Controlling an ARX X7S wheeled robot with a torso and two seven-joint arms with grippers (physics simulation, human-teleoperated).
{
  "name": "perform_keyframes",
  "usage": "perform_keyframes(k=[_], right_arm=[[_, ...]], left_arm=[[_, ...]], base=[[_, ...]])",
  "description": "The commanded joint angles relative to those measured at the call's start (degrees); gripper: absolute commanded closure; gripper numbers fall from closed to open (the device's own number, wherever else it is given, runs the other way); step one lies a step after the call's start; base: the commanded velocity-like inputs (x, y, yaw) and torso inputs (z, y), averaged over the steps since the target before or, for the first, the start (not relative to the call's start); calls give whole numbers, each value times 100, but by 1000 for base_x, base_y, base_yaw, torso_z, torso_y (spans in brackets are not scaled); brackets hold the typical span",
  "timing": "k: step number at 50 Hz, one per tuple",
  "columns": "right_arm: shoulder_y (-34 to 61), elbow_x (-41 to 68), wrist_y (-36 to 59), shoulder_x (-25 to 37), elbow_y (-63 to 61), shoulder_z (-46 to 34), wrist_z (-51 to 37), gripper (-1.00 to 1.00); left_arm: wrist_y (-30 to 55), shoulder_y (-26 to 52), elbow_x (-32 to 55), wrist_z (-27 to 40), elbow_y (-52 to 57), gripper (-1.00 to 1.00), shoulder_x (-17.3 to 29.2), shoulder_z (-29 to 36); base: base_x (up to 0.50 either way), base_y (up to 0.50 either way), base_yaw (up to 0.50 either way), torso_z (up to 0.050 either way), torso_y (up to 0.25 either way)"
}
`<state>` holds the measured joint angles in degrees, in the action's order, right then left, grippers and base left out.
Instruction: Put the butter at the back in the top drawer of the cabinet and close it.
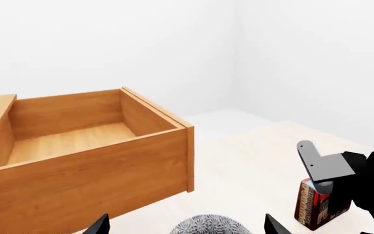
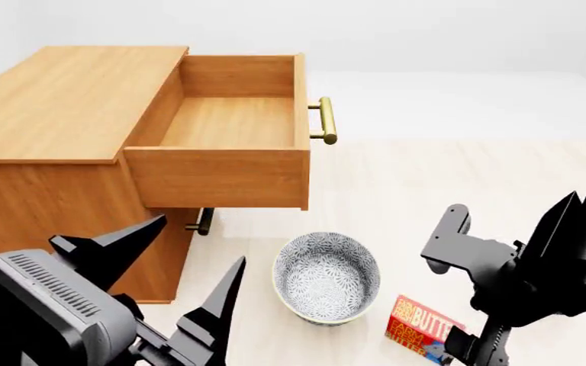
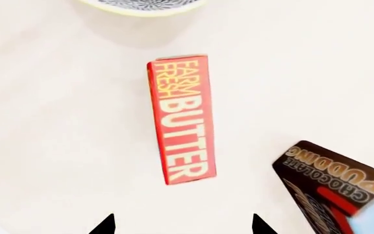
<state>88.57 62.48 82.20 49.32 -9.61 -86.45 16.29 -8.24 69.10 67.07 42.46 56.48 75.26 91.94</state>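
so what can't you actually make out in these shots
- Butter: head view, its lower end is behind the right arm.
- Chocolate pudding box: right wrist view, cut off by the frame edge.
- Lower drawers: head view, hidden under the open top drawer, one handle showing.
- Bowl: left wrist view, only its rim shows.

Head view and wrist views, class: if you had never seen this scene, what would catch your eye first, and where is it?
The big wooden cabinet at the left, its top drawer pulled out and empty. Next, the patterned bowl on the pale floor in front of it. Then the red butter box lying flat beside the bowl, directly below the right gripper, with a dark chocolate pudding box close by.
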Motion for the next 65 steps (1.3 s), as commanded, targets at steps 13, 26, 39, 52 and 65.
perform_keyframes(k=[13, 26, 39, 52, 65], right_arm=[[-55, -400, -325, -272, 322, -488, 370, -100], [-126, -524, -500, -350, 468, -618, 455, -100], [-245, -614, -666, -546, 903, -564, 365, -100], [-370, -769, -849, -723, 1216, -717, 494, -100], [-562, -896, -1081, -867, 1548, -823, 594, -100]], left_arm=[[-90, -89, -7, -104, -127, -100, -39, 32], [-82, -96, 36, -139, -175, -100, -84, 29], [-101, -138, 12, -138, -208, -100, -112, 36], [-149, -199, -15, -177, -266, -100, -127, 51], [-150, -237, -18, -191, -318, -100, -176, 59]], base=[[0, 0, 0, 0, 0], [0, 0, 0, 0, 0], [0, 0, 0, 0, 0], [0, 0, 0, 0, 0], [0, 0, 0, 0, 0]])
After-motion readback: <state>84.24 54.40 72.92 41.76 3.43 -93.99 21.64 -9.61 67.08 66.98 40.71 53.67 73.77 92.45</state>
